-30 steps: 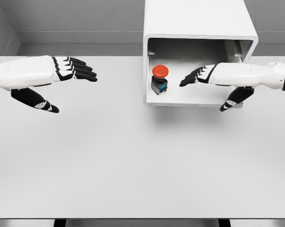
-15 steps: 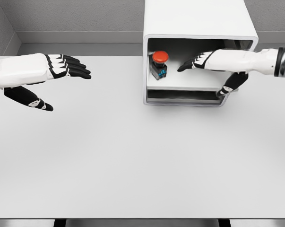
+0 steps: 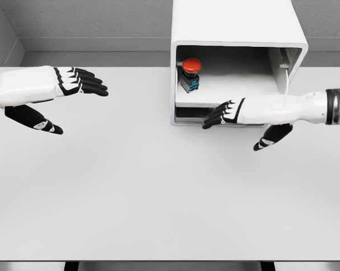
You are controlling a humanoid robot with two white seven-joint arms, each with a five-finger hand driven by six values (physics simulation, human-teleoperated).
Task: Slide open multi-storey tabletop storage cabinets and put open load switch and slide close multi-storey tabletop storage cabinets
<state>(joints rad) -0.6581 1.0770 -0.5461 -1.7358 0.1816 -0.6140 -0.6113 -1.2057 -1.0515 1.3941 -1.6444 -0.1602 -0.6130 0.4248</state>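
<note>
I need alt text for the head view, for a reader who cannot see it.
A red-capped switch sits inside a white tabletop cabinet, in its partly open drawer. The right robot hand reaches the drawer's front edge; the left robot hand hovers open at far left.

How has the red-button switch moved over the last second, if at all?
Yes. The switch has gone back into the cabinet with its drawer tray, which is pushed farther in.

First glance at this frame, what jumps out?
The red-capped switch sitting inside the white cabinet at the back of the table, on the left side of its open compartment. Next, the right hand, fingers extended and holding nothing, in front of the cabinet's lower front edge. The left hand hovers open far off at the table's left, away from everything.
</note>
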